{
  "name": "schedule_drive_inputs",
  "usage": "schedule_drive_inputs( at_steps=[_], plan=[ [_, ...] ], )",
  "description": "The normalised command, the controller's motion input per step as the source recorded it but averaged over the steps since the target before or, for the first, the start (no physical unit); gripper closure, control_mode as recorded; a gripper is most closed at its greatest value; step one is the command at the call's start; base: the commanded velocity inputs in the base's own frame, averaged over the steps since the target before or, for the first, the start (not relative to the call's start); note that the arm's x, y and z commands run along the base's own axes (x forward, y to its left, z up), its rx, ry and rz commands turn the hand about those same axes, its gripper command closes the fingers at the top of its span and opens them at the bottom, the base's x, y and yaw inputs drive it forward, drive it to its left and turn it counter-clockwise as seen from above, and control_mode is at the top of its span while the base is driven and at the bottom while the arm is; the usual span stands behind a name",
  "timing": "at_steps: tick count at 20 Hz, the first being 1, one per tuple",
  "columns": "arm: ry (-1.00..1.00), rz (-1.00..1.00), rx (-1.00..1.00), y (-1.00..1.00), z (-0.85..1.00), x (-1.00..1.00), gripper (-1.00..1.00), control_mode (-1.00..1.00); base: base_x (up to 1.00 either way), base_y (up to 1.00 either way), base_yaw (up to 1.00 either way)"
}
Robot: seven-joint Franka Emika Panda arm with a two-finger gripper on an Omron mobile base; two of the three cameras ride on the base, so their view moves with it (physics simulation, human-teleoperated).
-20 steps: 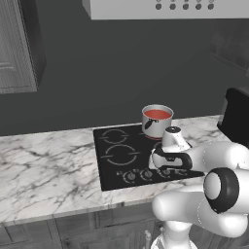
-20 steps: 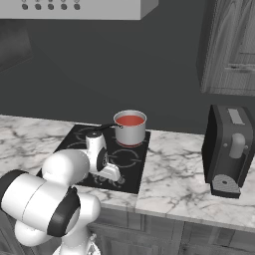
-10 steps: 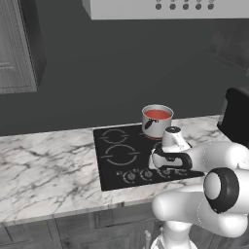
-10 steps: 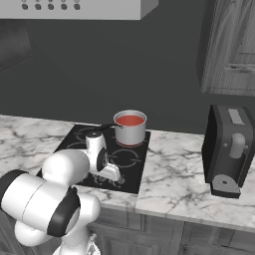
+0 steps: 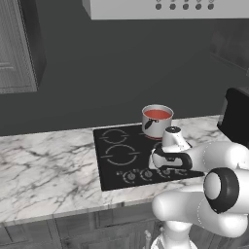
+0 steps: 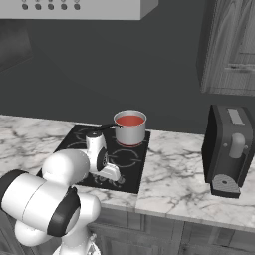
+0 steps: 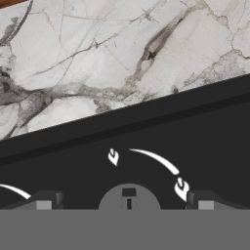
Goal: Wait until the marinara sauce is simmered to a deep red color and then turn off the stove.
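While marinara sauce (image 5: 157, 114) sits red-orange in steel pot (image 6: 130, 128) on rear burner of stove (image 5: 113, 165), gripper (image 7: 124, 205) hovers over front knob row, fingers spread wide, empty; round knob (image 7: 129, 197) lies centred between fingertips, straight ahead.

counter (image 5: 44, 170) — white marble | coffee machine (image 6: 230, 149) — black, right end
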Motion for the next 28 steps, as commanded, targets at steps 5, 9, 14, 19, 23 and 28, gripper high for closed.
schedule_drive_inputs(
  at_steps=[5, 9, 14, 19, 23, 28],
  plan=[
    [0.00, 0.00, 0.00, 0.00, 0.00, 0.00, -1.00, -1.00, 0.00, 0.00, 0.00],
    [0.00, 0.00, 0.00, 0.00, 0.00, 0.00, -1.00, -1.00, 0.00, 0.00, 0.00],
    [0.00, 0.00, 0.00, 0.00, 0.00, 0.00, -1.00, -1.00, 0.00, 0.00, 0.00],
    [0.00, 0.00, 0.00, 0.00, 0.00, 0.00, -1.00, -1.00, 0.00, 0.00, 0.00],
    [0.00, 0.00, 0.00, 0.00, 0.00, 0.00, -1.00, -1.00, 0.00, 0.00, 0.00],
    [0.00, 0.00, 0.00, 0.00, 0.00, 0.00, -1.00, -1.00, 0.00, 0.00, 0.00]
  ],
)
